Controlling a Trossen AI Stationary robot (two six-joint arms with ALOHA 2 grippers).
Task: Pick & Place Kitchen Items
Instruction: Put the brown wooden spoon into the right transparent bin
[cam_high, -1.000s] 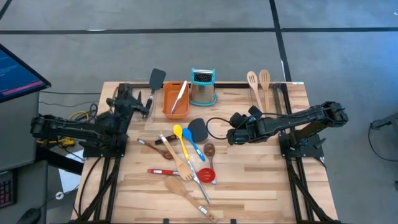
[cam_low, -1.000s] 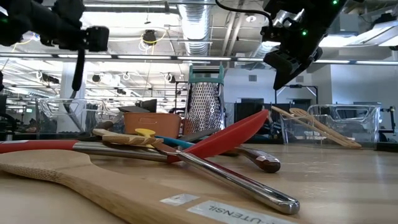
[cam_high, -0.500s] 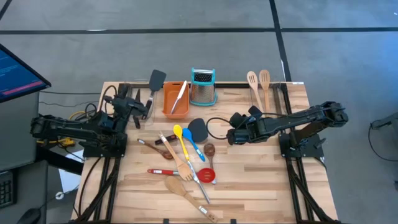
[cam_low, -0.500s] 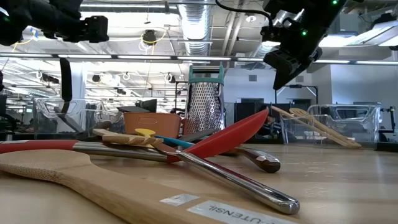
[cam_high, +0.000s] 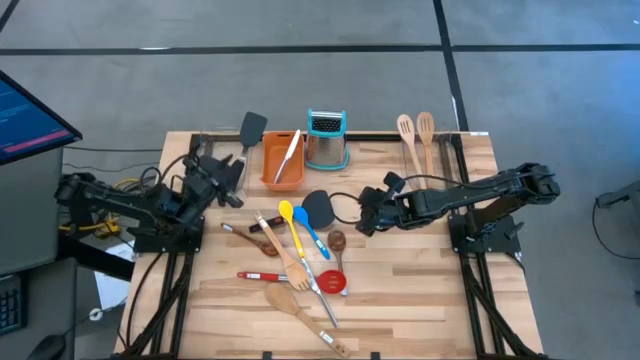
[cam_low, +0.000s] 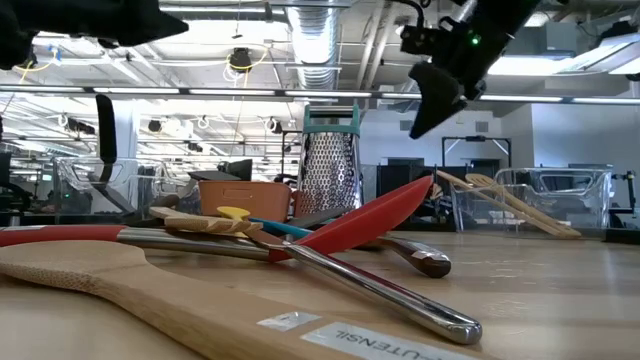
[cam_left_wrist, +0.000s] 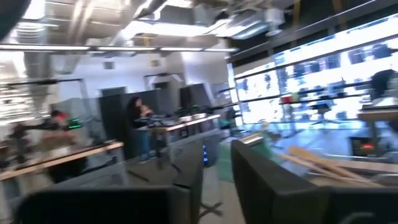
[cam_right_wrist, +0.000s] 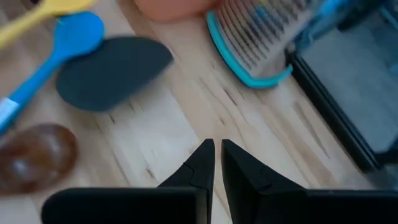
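Note:
A heap of utensils (cam_high: 295, 255) lies mid-table: wooden spoons, a red spoon (cam_low: 370, 215), a yellow spoon (cam_high: 287, 212), a blue spoon (cam_right_wrist: 68, 37) and a black spatula head (cam_right_wrist: 112, 71). A black turner (cam_high: 249, 133) leans blade-up in the far-left bin. My right gripper (cam_high: 362, 216) hovers shut above bare wood between the black head and the grater (cam_right_wrist: 273, 37). My left gripper (cam_high: 228, 182) is near the table's left edge, tipped upward. Its fingers (cam_left_wrist: 186, 186) stand a little apart with nothing between them.
The orange tray (cam_high: 282, 165) holds one pale tool at the far middle, next to the steel grater (cam_high: 327, 140). Two wooden utensils (cam_high: 415, 133) rest in the far-right bin. A black cable (cam_high: 345, 200) loops by my right gripper. Bare wood lies near the right edge.
My left gripper has drawn back from the black turner toward the table's near edge and tipped upward. The turner has stayed in the far-left bin. My right gripper has tipped and swung slightly toward the table's left.

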